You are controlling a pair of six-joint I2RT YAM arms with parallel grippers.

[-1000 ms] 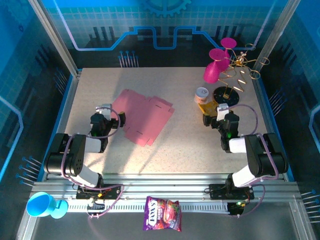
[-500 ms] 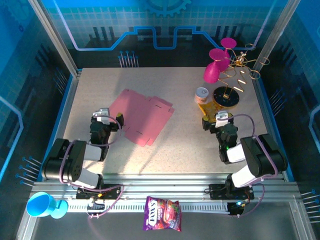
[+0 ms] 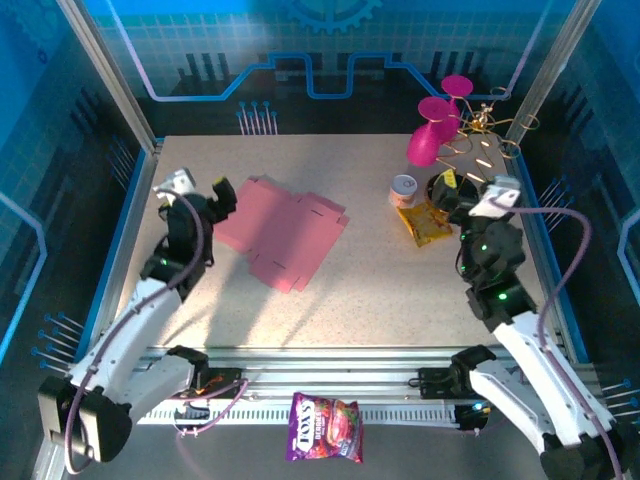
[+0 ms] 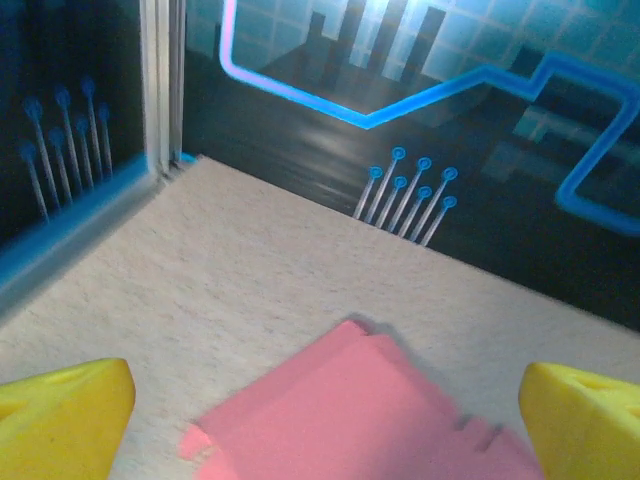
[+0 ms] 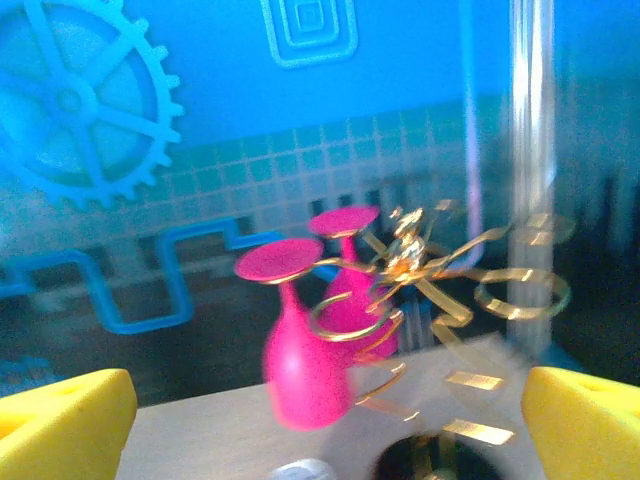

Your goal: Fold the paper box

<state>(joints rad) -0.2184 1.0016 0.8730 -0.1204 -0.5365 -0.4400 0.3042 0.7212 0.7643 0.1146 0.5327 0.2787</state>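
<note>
The paper box (image 3: 280,228) lies flat and unfolded on the table, pink side up, left of centre. Its far corner with tabs shows in the left wrist view as a pink sheet (image 4: 370,415). My left gripper (image 3: 198,192) is raised just left of the blank's left edge, open, nothing between its yellow fingertips (image 4: 65,415). My right gripper (image 3: 473,190) hovers at the right side of the table, far from the box, open and empty, with its yellow fingertips (image 5: 60,425) pointing toward the cup rack.
A gold wire rack (image 3: 470,150) on a black base holds two magenta cups (image 3: 430,125), also seen as magenta cups (image 5: 310,340) ahead of the right wrist. A small can (image 3: 403,188) and an orange packet (image 3: 425,222) lie beside it. A purple snack bag (image 3: 325,427) rests off the table front.
Both arms have lifted and reached forward from their low, folded pose. The left gripper went up to the box's left edge; the right gripper rose toward the rack. The box has not moved.
</note>
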